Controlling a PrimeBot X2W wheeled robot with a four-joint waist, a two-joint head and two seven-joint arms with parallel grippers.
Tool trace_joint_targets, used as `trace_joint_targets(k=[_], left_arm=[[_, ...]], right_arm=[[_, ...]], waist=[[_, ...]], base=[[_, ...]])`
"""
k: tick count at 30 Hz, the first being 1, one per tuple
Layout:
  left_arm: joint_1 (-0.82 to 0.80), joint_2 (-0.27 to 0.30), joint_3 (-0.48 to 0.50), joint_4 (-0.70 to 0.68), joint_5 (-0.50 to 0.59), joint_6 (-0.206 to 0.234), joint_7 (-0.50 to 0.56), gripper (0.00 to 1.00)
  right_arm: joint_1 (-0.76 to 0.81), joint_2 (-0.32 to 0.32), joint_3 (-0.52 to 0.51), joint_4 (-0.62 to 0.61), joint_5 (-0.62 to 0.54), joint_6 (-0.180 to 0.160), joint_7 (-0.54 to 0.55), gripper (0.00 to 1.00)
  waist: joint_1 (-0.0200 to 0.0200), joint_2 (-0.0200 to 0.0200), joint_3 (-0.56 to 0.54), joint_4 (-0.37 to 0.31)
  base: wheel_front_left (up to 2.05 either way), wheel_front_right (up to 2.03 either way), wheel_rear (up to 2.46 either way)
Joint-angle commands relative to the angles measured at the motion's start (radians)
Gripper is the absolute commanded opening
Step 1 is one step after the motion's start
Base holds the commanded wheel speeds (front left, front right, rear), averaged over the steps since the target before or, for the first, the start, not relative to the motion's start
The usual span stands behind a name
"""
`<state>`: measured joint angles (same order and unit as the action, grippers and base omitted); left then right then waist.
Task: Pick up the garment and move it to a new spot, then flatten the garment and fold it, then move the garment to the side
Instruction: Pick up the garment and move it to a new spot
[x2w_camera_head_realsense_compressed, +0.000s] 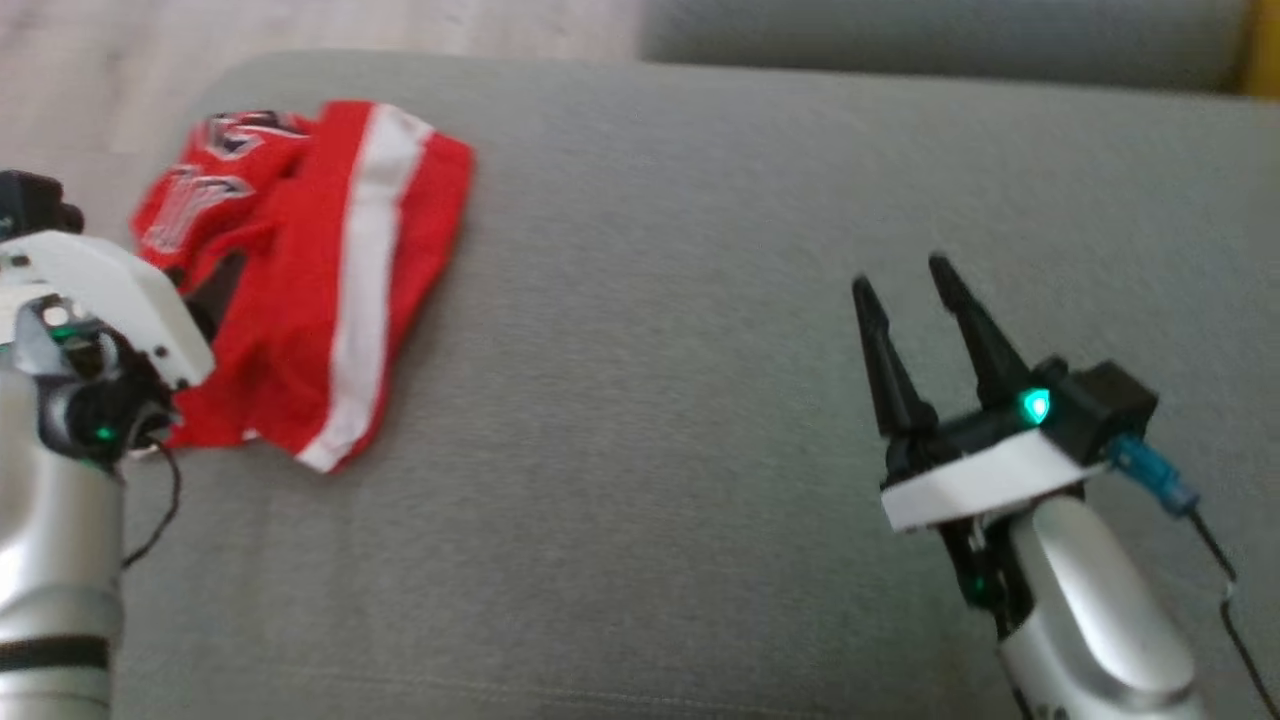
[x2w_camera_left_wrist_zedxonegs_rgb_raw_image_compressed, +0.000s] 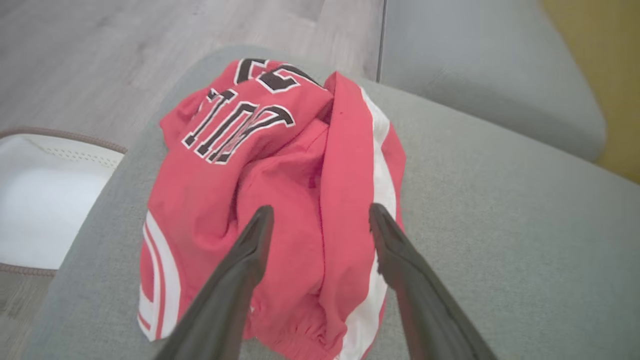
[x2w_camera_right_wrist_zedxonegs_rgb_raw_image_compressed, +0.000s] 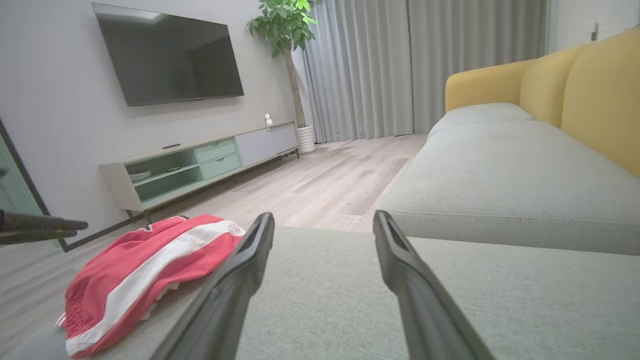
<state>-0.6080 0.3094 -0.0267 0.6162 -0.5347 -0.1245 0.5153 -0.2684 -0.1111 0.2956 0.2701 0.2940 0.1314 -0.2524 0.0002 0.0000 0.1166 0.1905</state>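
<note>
Silver left forearm (x2w_camera_head_realsense_compressed: 60, 560) sits nearest the head camera at lower left, its white wrist housing overlapping the near-left edge of the task item. Left pincer (x2w_camera_left_wrist_zedxonegs_rgb_raw_image_compressed: 321, 209): two long dark fingers spread apart, nothing between them, poised over the red fabric garment (x2w_camera_left_wrist_zedxonegs_rgb_raw_image_compressed: 295, 165) with a white side stripe and black-and-white block lettering; whether the tips touch the cloth cannot be told. Garment lies crumpled in a loose heap at the far-left corner of the grey woven-fabric sofa cushion (x2w_camera_head_realsense_compressed: 700, 400), close to its rounded edge. In the head view the stripe runs roughly front to back and the lettering sits on the far-left folds. A gathered elastic edge faces the left wrist camera. Right pincer (x2w_camera_head_realsense_compressed: 900, 274): fingers likewise apart and empty, over bare cushion on the right side, well apart from the garment, tips pointing away from the robot. A green light glows on its dark wrist block; a blue connector and a black cable trail off to the right. Right wrist view looks low across the cushion: garment at lower left, a second grey seat cushion (x2w_camera_right_wrist_zedxonegs_rgb_raw_image_compressed: 500, 170) beyond, a yellow upholstered backrest (x2w_camera_right_wrist_zedxonegs_rgb_raw_image_compressed: 600, 100) on the right. Pale wood-plank floor (x2w_camera_right_wrist_zedxonegs_rgb_raw_image_compressed: 325, 180) lies past the cushion edge. Background: black flat-screen television (x2w_camera_right_wrist_zedxonegs_rgb_raw_image_compressed: 170, 55) on a grey wall, long low cabinet with pale green drawers (x2w_camera_right_wrist_zedxonegs_rgb_raw_image_compressed: 200, 165) beneath it, potted green tree (x2w_camera_right_wrist_zedxonegs_rgb_raw_image_compressed: 287, 25), grey floor-length curtains (x2w_camera_right_wrist_zedxonegs_rgb_raw_image_compressed: 425, 65). Left wrist view: white object with a brown rim (x2w_camera_left_wrist_zedxonegs_rgb_raw_image_compressed: 45, 200) on the floor beside the cushion's corner, identity unclear.
</note>
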Motion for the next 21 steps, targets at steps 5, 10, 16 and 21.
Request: trace_joint_targets(k=[5,10,16,21], left_arm=[[-0.104,0.100,-0.001,0.121,-0.046,-0.006,0.028,1.00],[-0.095,0.115,-0.042,0.222,-0.087,-0.006,0.077,1.00],[-0.077,0.155,-0.104,0.270,-0.119,-0.006,0.056,0.00],[-0.075,0.184,-0.173,0.237,-0.140,-0.006,-0.007,0.00]], right_arm=[[-0.074,-0.009,0.020,-0.050,0.014,-0.001,-0.009,1.00],[-0.077,-0.006,0.018,-0.054,0.016,-0.001,-0.009,1.00],[-0.064,-0.002,0.009,-0.049,0.019,-0.001,-0.009,1.00],[-0.048,0.001,0.005,-0.042,0.023,-0.001,-0.009,1.00]], waist=[[-0.0002,0.0000,0.098,-0.137],[-0.0002,0.0000,0.109,-0.180],[-0.0002,0.0000,0.085,-0.201],[-0.0002,0.0000,0.036,-0.196]], base=[[0.00,0.00,0.00],[0.00,0.00,0.00],[0.00,0.00,0.00],[0.00,0.00,0.00]])
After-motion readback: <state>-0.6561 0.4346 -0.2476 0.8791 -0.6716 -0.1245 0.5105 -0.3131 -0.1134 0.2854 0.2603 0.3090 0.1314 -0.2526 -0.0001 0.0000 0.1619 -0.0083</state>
